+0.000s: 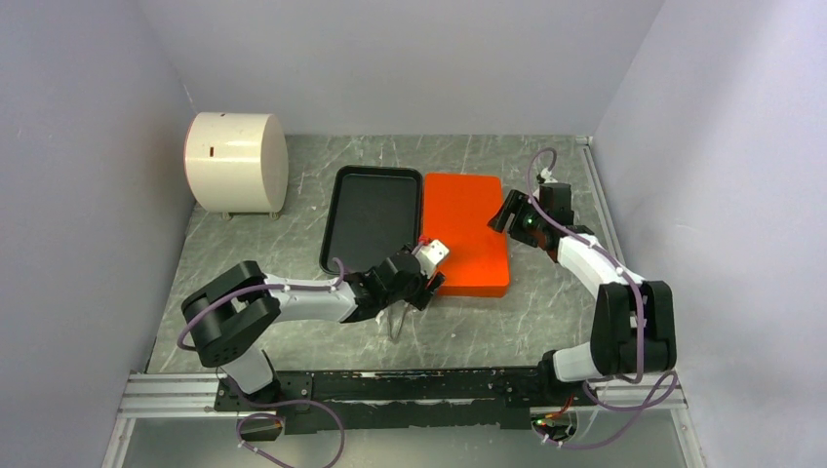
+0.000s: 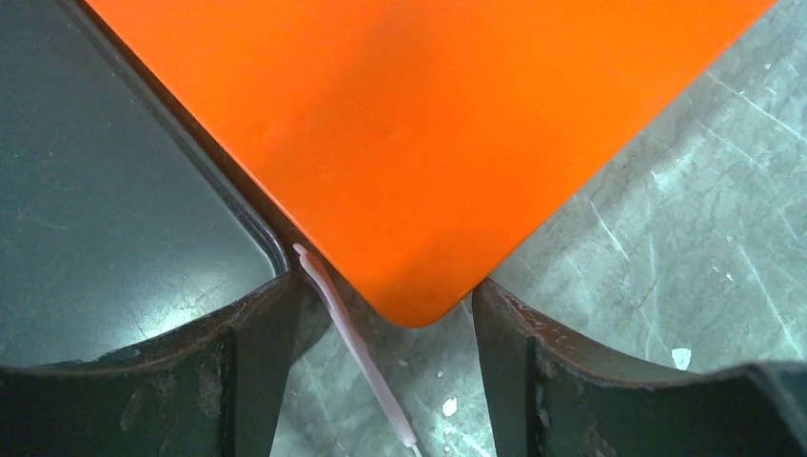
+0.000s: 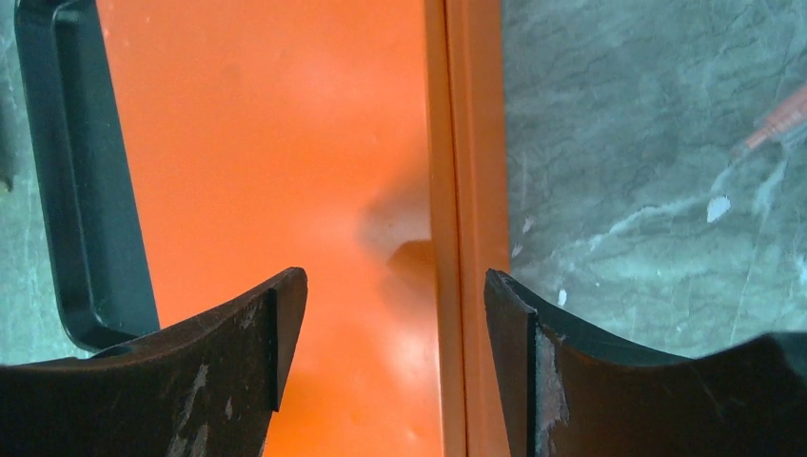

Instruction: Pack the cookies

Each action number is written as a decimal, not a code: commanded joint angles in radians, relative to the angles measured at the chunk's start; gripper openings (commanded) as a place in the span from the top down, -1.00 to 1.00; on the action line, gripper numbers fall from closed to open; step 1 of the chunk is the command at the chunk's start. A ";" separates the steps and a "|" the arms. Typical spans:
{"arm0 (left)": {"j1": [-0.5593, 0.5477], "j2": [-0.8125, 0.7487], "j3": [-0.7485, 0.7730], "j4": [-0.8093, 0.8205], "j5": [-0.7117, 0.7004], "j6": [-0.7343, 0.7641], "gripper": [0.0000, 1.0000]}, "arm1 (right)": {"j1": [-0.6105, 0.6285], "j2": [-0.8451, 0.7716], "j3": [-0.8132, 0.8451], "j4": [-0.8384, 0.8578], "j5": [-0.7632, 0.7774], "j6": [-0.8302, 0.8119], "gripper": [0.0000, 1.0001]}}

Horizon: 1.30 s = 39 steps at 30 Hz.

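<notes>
No cookies show in any view. A closed orange box [image 1: 466, 232] lies flat on the table beside an empty black tray [image 1: 371, 216]. My left gripper [image 1: 426, 283] is open and empty, its jaws either side of the box's near left corner [image 2: 409, 124]. My right gripper [image 1: 502, 213] is open and empty over the box's right edge [image 3: 285, 143], one finger above the lid and the other above the table. The seam between lid and base runs along that edge [image 3: 445, 190].
A white cylindrical container [image 1: 236, 161] lies on its side at the back left. The black tray also shows in the left wrist view [image 2: 95, 190] and the right wrist view [image 3: 76, 190]. A thin pink strip [image 2: 352, 343] lies between the left fingers. Walls close in on three sides.
</notes>
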 commanded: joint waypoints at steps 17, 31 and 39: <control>-0.007 0.039 0.125 0.123 0.042 0.035 -0.20 | -0.054 0.176 -0.066 0.239 -0.187 0.072 0.02; -0.006 0.065 0.127 0.070 0.021 0.002 -0.08 | -0.085 0.086 -0.058 0.222 -0.250 0.058 -0.23; -0.005 0.086 0.155 0.018 0.007 -0.009 0.09 | -0.101 0.038 -0.016 0.165 -0.201 0.026 -0.45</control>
